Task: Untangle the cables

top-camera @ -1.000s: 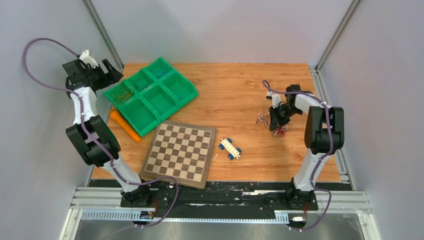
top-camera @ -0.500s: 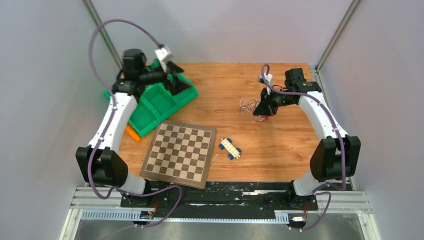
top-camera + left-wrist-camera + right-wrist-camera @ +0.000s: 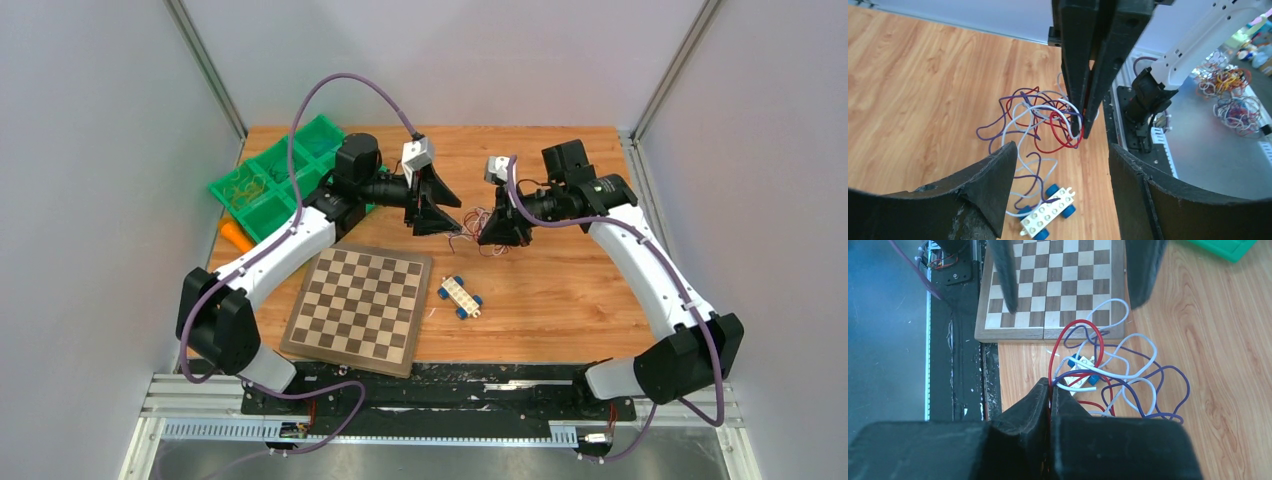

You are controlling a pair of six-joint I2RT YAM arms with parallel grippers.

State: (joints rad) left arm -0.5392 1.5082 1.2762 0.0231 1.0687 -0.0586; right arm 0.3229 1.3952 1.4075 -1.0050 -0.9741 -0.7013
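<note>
The cables (image 3: 1035, 112) are a loose clump of thin red, purple and white strands, held up over the middle of the worktop (image 3: 560, 290), just beyond the toy car (image 3: 460, 296) and beside the far corner of the chessboard (image 3: 360, 305). The right pincer (image 3: 1050, 390) is pressed together on a red strand (image 3: 1075, 325) at the clump's edge, and the rest droops from it in open loops; whether the lowest loops touch the wood I cannot tell. The left pincer (image 3: 1063, 150) stands spread apart, facing the clump from the other side and holding nothing. These wires look very light and limp, with just enough spring to keep their curls, so they should give no resistance but will likely slip through a loose grip and drag their neighbours along. The best hold seems to be a single strand on an outer loop, such as the wide white or purple one, well away from the crossing points. A slow pull should let the knots slide rather than tighten.
</note>
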